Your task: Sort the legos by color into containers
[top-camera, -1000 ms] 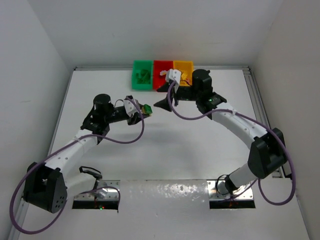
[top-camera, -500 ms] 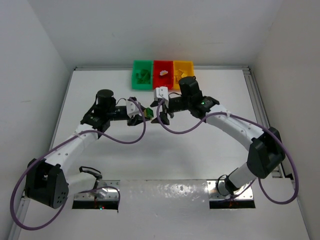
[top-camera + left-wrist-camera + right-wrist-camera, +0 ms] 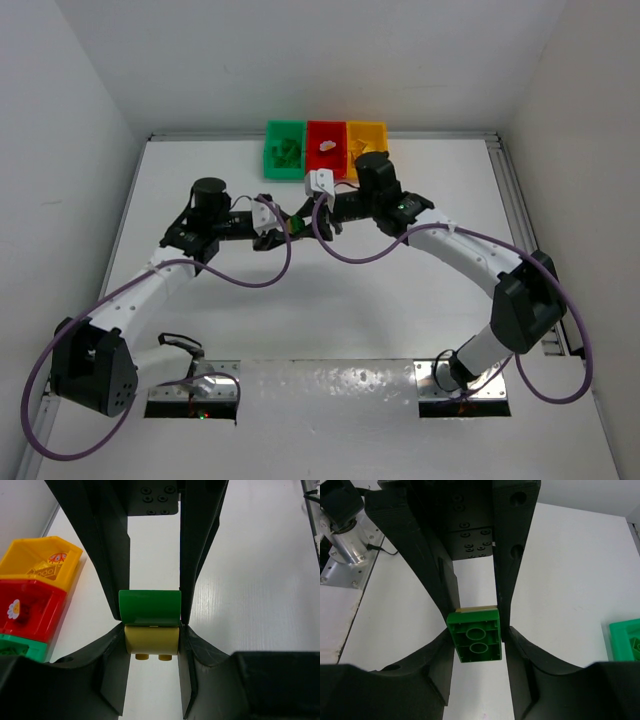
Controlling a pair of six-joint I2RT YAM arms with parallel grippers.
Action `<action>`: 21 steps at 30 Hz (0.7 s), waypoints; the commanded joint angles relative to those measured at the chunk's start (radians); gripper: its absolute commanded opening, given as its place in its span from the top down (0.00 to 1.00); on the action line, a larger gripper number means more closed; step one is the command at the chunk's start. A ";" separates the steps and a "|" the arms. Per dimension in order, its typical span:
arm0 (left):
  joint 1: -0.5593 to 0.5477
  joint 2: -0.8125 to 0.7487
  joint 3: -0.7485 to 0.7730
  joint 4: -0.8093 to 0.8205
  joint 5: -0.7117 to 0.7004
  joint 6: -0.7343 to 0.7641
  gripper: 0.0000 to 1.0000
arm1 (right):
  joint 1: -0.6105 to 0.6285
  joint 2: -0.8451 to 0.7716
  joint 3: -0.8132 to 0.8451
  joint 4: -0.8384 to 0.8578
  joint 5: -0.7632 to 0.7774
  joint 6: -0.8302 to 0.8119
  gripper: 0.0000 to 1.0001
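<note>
Legos (image 3: 297, 222), yellow lego (image 3: 151, 641) in left hand (image 3: 151, 630), green lego (image 3: 475, 642) in right hand (image 3: 476, 631)

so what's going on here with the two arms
Both arms meet mid-table over two bricks stuck together. The left hand grips the yellow lego, and the right hand grips the green lego clipped to it, apparently to pull them apart. The green bin and yellow bin sit at the far edge with pieces inside.
</note>
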 commanded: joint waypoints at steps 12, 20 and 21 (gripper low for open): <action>0.005 -0.008 0.021 0.022 -0.042 -0.015 1.00 | -0.007 -0.029 -0.030 0.172 0.120 0.153 1.00; 0.005 -0.024 -0.030 0.053 -0.154 -0.069 1.00 | -0.170 -0.099 -0.154 0.419 0.201 0.409 1.00; 0.006 -0.013 -0.030 0.056 -0.161 -0.075 1.00 | -0.200 -0.114 -0.171 0.433 0.217 0.414 1.00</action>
